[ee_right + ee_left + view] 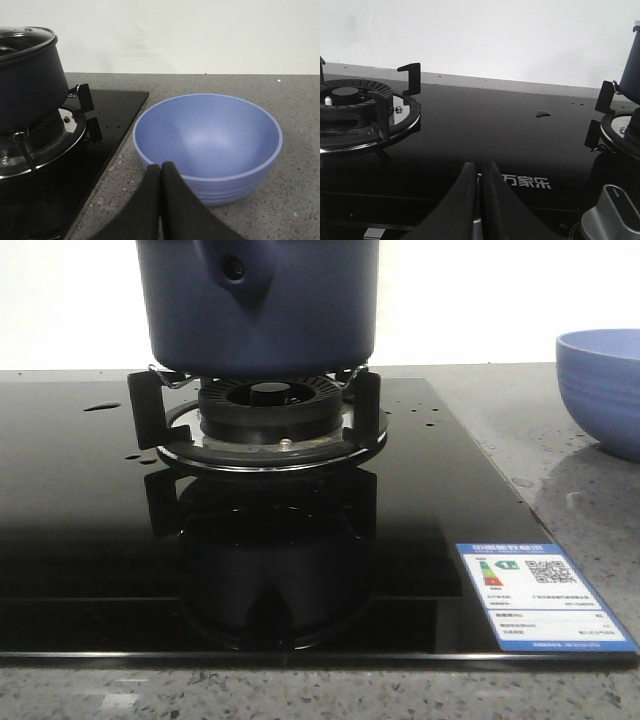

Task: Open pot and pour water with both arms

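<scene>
The dark navy pot (pixel 258 305) stands on the right burner's black supports, its handle socket with a round hole facing me. In the right wrist view the pot (pixel 27 82) carries a glass lid (pixel 22 39). Its edge shows in the left wrist view (pixel 632 65). Water shows as drops and a small puddle on the black glass (pixel 102 406), (pixel 543 113). My left gripper (pixel 480 167) is shut and empty over the hob between the burners. My right gripper (pixel 161 169) is shut and empty in front of the periwinkle bowl (pixel 207 142).
The black glass hob (pixel 80 540) has a second, bare burner (pixel 355 112) on the left, a silver knob (pixel 610 215) and an energy label (pixel 540 600) at its front right. The bowl (pixel 605 385) stands on the grey speckled counter (pixel 295 200) right of the hob.
</scene>
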